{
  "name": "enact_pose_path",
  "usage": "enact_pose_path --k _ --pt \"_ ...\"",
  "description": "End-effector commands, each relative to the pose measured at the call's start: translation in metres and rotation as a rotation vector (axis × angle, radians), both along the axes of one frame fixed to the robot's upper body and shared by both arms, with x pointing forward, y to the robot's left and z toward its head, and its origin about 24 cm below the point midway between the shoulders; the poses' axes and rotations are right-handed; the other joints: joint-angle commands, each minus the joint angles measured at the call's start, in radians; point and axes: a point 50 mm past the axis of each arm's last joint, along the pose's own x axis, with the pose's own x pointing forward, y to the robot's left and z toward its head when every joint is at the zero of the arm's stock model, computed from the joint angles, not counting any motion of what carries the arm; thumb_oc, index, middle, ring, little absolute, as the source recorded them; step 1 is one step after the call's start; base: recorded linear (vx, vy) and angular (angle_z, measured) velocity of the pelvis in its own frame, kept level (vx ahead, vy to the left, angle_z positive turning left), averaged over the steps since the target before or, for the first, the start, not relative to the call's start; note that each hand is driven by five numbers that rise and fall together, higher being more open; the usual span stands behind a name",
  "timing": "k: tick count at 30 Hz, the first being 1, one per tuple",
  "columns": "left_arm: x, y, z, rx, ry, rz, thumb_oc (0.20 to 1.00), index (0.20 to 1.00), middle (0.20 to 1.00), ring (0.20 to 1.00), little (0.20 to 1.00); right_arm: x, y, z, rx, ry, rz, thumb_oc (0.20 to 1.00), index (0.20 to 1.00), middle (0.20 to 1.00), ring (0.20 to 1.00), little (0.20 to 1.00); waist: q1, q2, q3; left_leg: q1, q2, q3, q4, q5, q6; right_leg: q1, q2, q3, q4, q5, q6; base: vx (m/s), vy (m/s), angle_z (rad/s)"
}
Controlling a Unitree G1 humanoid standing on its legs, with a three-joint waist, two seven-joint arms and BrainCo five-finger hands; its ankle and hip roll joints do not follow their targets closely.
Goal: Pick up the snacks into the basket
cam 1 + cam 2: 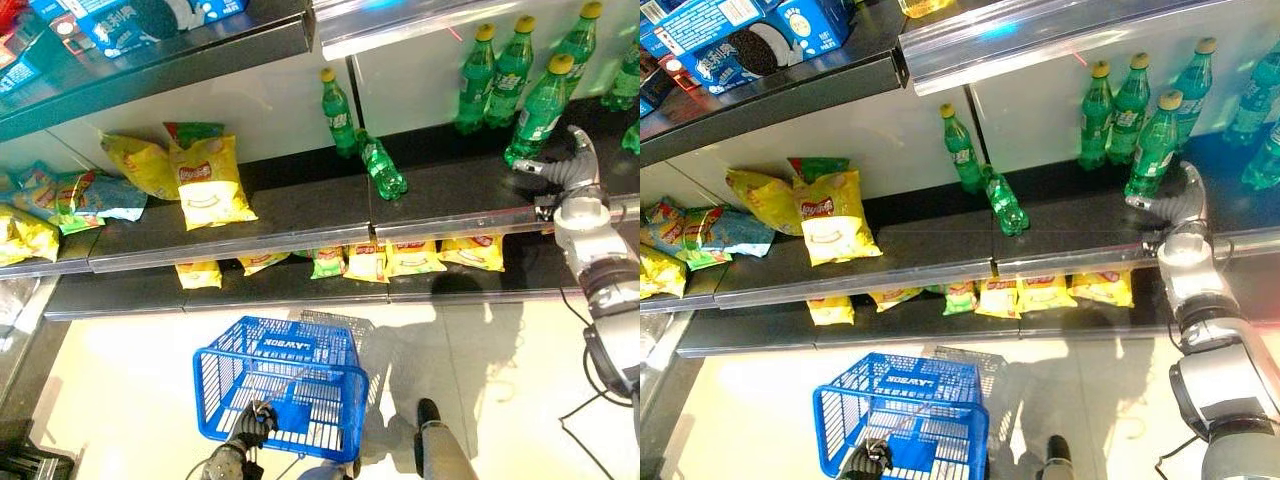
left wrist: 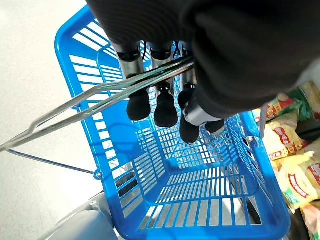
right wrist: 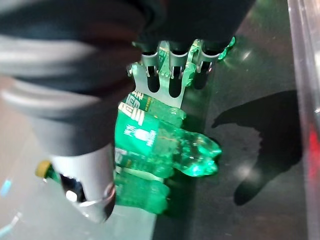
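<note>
L hand has fingers curled round the wire handles of the blue basket, carrying it low in front of the shelves; basket has nothing in it. R hand is up on the shelf at the nearest green bottle: thumb on one side, fingers on the other, bottle between them, but can't tell if grip is closed. Snacks: yellow chip bag leans on the shelf well above the basket, more bags on the lower shelf just beyond the basket. One bottle lies tipped over mid-shelf.
</note>
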Motion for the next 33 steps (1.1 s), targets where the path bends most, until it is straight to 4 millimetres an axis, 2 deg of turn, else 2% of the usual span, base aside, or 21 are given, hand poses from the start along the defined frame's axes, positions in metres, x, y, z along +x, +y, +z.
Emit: enact_pose_path --k 1,14,33 --pt "-0.025 0.040 -0.008 0.141 0.091 0.007 0.200 0.200 0.200 0.200 0.200 -0.011 -0.002 0.044 -0.072 -0.144 -0.005 1.000 1.000 1.000 1.000 1.000 0.011 -0.064 -0.018 -0.005 -0.001 -0.028 0.053 -0.061 -0.034 0.115 -0.056 0.035 -0.234 0.090 0.123 0.00 -0.059 0.18" --pt "-0.024 0.037 -0.009 0.148 0.093 -0.016 0.200 0.200 0.200 0.200 0.200 -0.019 -0.015 0.047 -0.082 -0.146 -0.049 1.000 1.000 1.000 1.000 1.000 0.014 -0.044 -0.012 -0.001 0.005 -0.055 0.024 -0.031 -0.051 0.107 -0.061 0.003 -0.186 0.060 0.111 -0.01 -0.042 0.10" --pt "-0.030 0.043 -0.012 0.173 0.114 0.007 0.200 0.200 0.200 0.200 0.200 -0.018 -0.017 0.039 -0.072 -0.121 -0.059 1.000 1.000 1.000 1.000 1.000 0.060 -0.055 -0.015 -0.005 0.022 -0.162 -0.038 0.027 -0.073 0.087 -0.055 -0.067 -0.101 -0.001 0.080 0.00 -0.060 0.12"
